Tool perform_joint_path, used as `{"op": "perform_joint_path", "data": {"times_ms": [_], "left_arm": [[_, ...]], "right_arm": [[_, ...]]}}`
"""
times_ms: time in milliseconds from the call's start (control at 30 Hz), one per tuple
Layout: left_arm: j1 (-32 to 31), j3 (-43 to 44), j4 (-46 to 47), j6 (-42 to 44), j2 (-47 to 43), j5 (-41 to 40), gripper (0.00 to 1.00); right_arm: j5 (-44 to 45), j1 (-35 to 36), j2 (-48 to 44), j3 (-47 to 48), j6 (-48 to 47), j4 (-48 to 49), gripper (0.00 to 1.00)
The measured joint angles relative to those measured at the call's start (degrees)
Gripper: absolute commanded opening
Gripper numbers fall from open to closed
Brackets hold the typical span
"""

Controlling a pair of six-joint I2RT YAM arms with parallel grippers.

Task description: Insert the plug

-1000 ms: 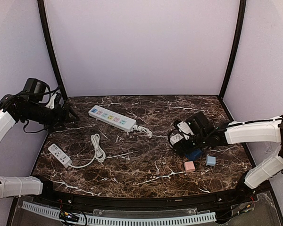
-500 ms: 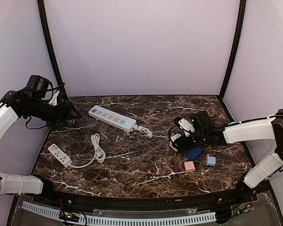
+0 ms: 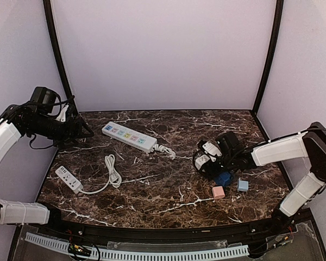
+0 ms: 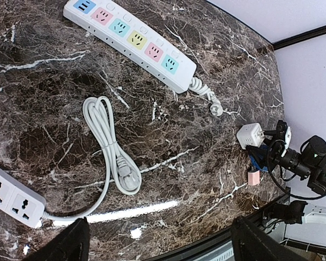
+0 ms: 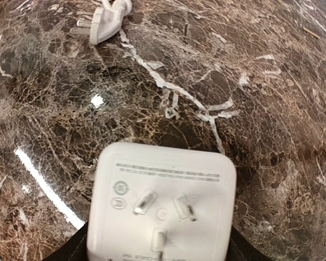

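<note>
My right gripper (image 3: 206,154) is shut on a white square plug adapter (image 5: 162,206) and holds it low over the table at the right. Three prongs face the wrist camera. The adapter also shows in the top view (image 3: 202,160) and in the left wrist view (image 4: 250,135). A long white power strip with coloured sockets (image 3: 129,136) lies at the back centre, also in the left wrist view (image 4: 131,39). My left gripper (image 3: 81,130) is open and empty above the table's far left, its fingertips (image 4: 70,242) wide apart.
A small white power strip (image 3: 68,178) with a coiled cord (image 3: 113,169) lies at the front left. The long strip's own plug (image 5: 100,30) lies loose on the marble. A dark blue cube (image 3: 224,178), a pink cube (image 3: 218,191) and a light blue cube (image 3: 243,185) sit below my right gripper.
My left arm has hardly moved. My right gripper has come down slightly and closed on the adapter.
</note>
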Motion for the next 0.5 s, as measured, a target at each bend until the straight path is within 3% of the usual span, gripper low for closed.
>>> {"op": "perform_joint_path", "data": {"times_ms": [500], "left_arm": [[-1.0, 0.0, 0.0, 1.0, 0.4, -0.8, 0.9]], "right_arm": [[-1.7, 0.0, -5.6, 4.9, 1.5, -5.5, 0.26]]}}
